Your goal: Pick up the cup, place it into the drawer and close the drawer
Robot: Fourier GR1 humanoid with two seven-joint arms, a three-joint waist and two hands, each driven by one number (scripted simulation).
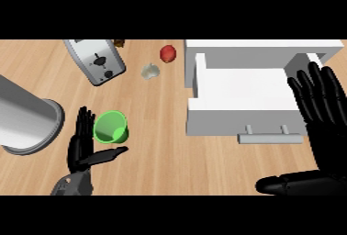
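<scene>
Centrally, the left hand held its fingers straight and released, thumb spread, immediately beside the green cup, which stood upright on the wooden bench with its mouth facing up. The right hand stood open and at rest at the right edge, fingers up, overlapping the white drawer, which was pulled out, its handle facing the viewer. Farther out lay a steel pot at left, a grey toaster, a pale garlic-like item and a red item.
</scene>
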